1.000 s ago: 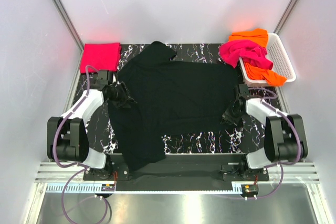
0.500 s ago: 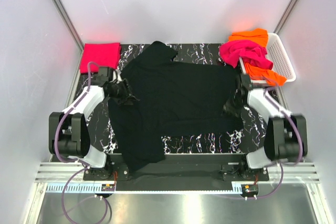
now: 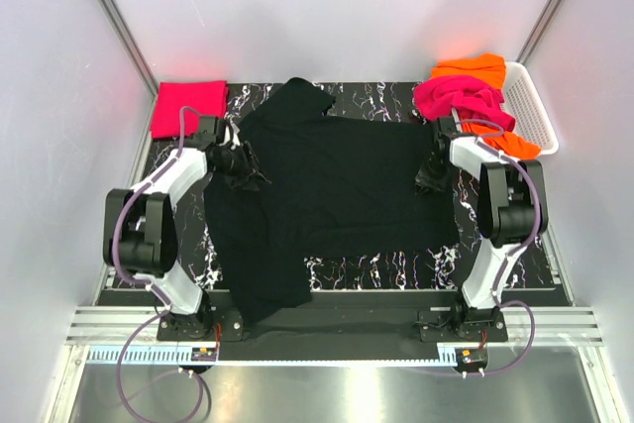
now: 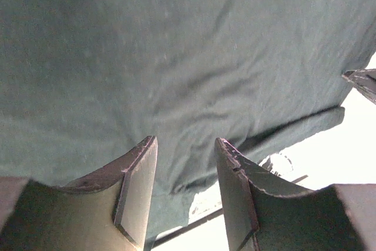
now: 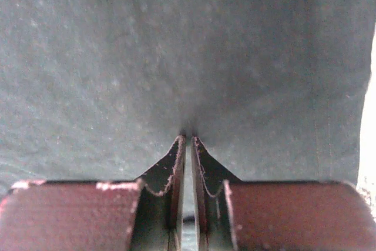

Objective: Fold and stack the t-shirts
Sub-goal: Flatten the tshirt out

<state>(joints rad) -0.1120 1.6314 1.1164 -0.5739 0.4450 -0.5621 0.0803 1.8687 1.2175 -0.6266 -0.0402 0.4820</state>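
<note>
Both arms have swung farther up the bench (image 3: 386, 264), the right hand (image 5: 188, 139) pinching the spread black t-shirt (image 3: 337, 185), the left hand (image 4: 185, 151) parted at its sleeve; only the red-pink t-shirt (image 3: 188, 108) lies folded, while the magenta t-shirt (image 3: 456, 96) and orange t-shirt (image 3: 475, 68) wait in the basket (image 3: 530, 111).

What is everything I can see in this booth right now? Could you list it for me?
black t-shirt: one, black, spread across the middle of the table.
folded t-shirt: one, red-pink, far left corner.
magenta t-shirt: one, magenta, draped over the basket's left rim.
orange t-shirt: apparently one, orange, in the basket.
basket: one, white lattice, far right corner.
table: one, black with white veins.
left arm, right arm: two, white and black, one at each side of the black t-shirt.
left fingers: one pair, dark, apart at the shirt's left edge.
right fingers: one pair, dark, pinched on its right edge.
</note>
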